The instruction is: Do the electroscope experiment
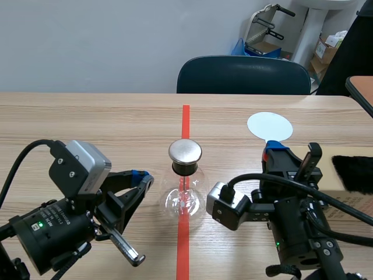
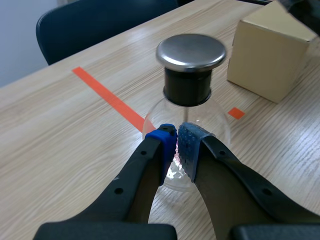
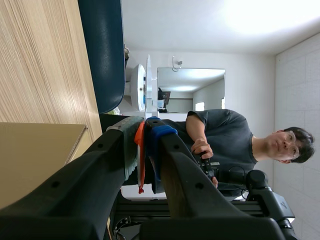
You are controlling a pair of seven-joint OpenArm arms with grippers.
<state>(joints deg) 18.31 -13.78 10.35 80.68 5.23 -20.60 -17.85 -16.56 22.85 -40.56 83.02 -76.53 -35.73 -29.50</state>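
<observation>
The left gripper [image 2: 177, 145] had its fingers drawn together, the blue pads [image 2: 192, 147] nearly meeting with nothing between them. At twelve o'clock, just ahead, stood the glass flask [image 2: 215, 120] under its round metal cap [image 2: 191, 51]. A cardboard box [image 2: 272, 57] sat at two o'clock from the flask on the wooden table [image 2: 60, 140].

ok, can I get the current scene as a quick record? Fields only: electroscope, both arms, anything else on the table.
electroscope: glass flask with metal cap, upright on the red tape line
left gripper: fingers shut on nothing, close beside the flask
right gripper: fingers shut on white disc, gripped by its orange handle
other: cardboard box with black fur on top
behind table: dark chair
</observation>
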